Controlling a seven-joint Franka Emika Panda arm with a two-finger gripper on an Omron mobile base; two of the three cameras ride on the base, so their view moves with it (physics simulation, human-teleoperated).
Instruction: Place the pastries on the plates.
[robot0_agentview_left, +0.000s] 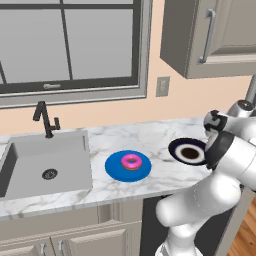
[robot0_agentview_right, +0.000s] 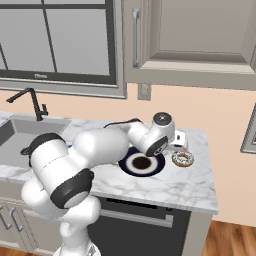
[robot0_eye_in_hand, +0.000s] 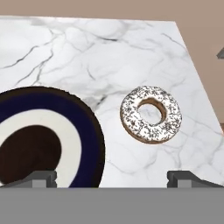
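Start at the left of the left base view: you have the sink (robot0_agentview_left: 47, 167) with its dark faucet (robot0_agentview_left: 46, 119) at the left edge, set into the marble counter (robot0_agentview_left: 150, 137). Just right of it, at the frame's centre, lies the blue plate (robot0_agentview_left: 127, 166), and the pink donut (robot0_agentview_left: 131, 161) already rests on it. Further right you see the dark plate (robot0_agentview_left: 189, 151) with its white ring and brown centre, partly covered by the arm at the right edge.

In the right base view, the dark plate (robot0_agentview_right: 141, 163) sits at mid-frame under the arm's wrist, and the glazed donut (robot0_agentview_right: 182, 159) lies on the bare counter just to its right, close to the plate but not on it.

In the hand view, the dark plate (robot0_eye_in_hand: 48, 140) fills the lower left and the glazed donut (robot0_eye_in_hand: 151, 114) lies right of centre, a strip of marble between them. The gripper (robot0_eye_in_hand: 113, 178) is spread wide, its two tips at the bottom corners, holding nothing and hovering above the counter between plate and donut.
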